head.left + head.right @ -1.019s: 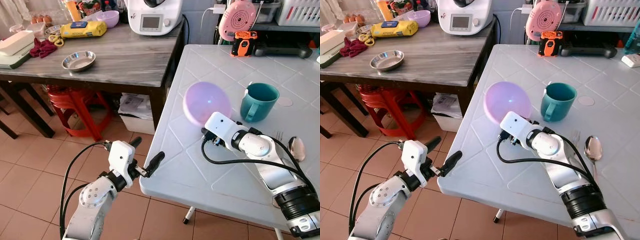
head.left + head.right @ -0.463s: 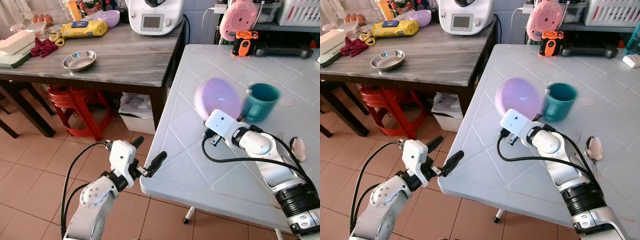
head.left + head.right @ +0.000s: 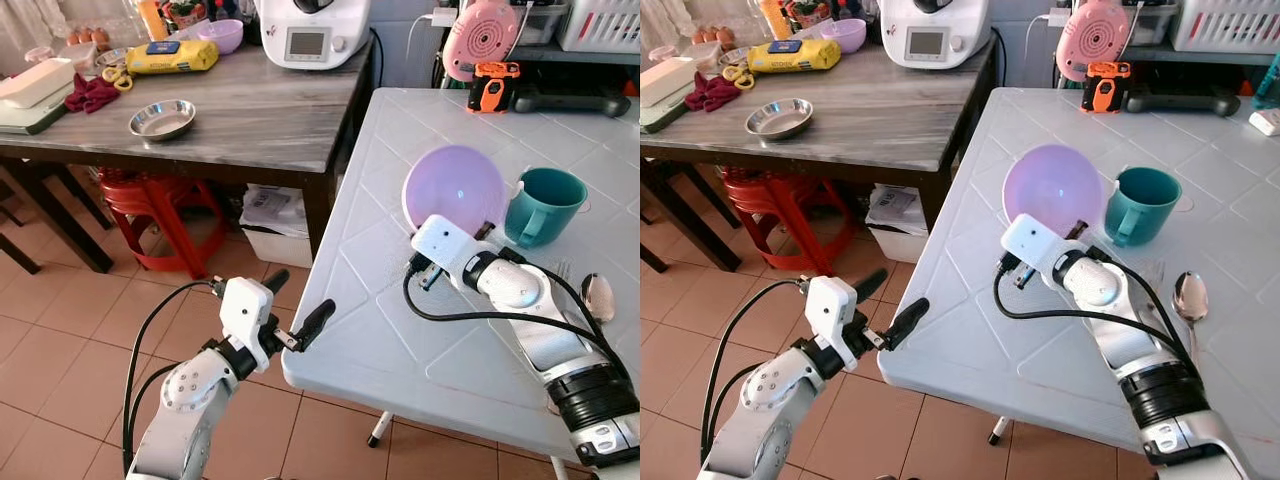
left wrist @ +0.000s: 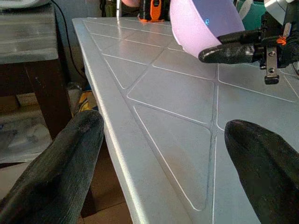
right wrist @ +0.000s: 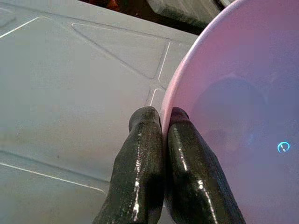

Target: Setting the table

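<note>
Head views: the right gripper [image 3: 478, 237] holds a lilac plastic bowl [image 3: 455, 187] by its rim, tilted just above the white table [image 3: 400, 330], beside the teal mug [image 3: 545, 204].
Left wrist: the left gripper [image 4: 163, 163] hangs wide apart and empty at the table's edge.
Right wrist: fingers [image 5: 145, 154] are pinched on the rim.
Risk: the thin rim grip may slip, or the bowl may knock the mug.

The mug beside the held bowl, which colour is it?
Teal mug, clearest in the left eye view.
</note>
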